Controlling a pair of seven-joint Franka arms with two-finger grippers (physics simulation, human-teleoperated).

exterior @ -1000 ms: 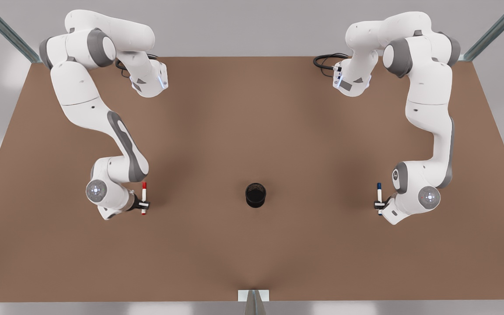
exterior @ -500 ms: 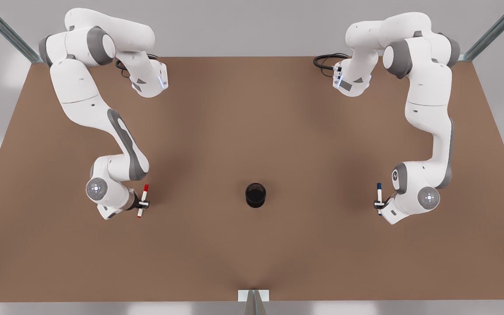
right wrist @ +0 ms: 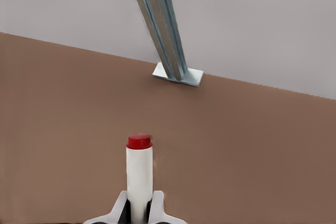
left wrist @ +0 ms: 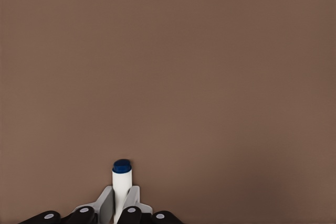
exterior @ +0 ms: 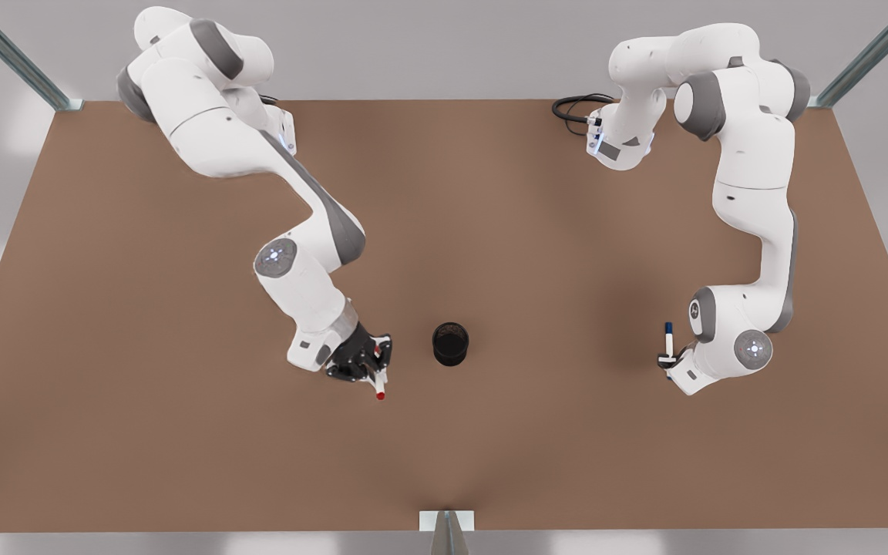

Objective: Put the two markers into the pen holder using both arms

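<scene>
Markers in both grippers now. My right gripper (exterior: 371,368), lower centre-left of the front view, clamps the red marker (exterior: 378,385) just beside the pen holder (exterior: 450,344), red end poking toward the frame's bottom. My left gripper (exterior: 668,360), at the right side of the frame, grips the blue marker (exterior: 668,339) over the bench (exterior: 536,231), well apart from the holder.

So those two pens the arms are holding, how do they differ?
The red marker has red ends; the blue marker has a dark blue cap. The red one, in the right gripper, hangs close to the pen holder; the blue one, in the left gripper, is far off at the front view's right. Both have white barrels and are gripped.
</scene>
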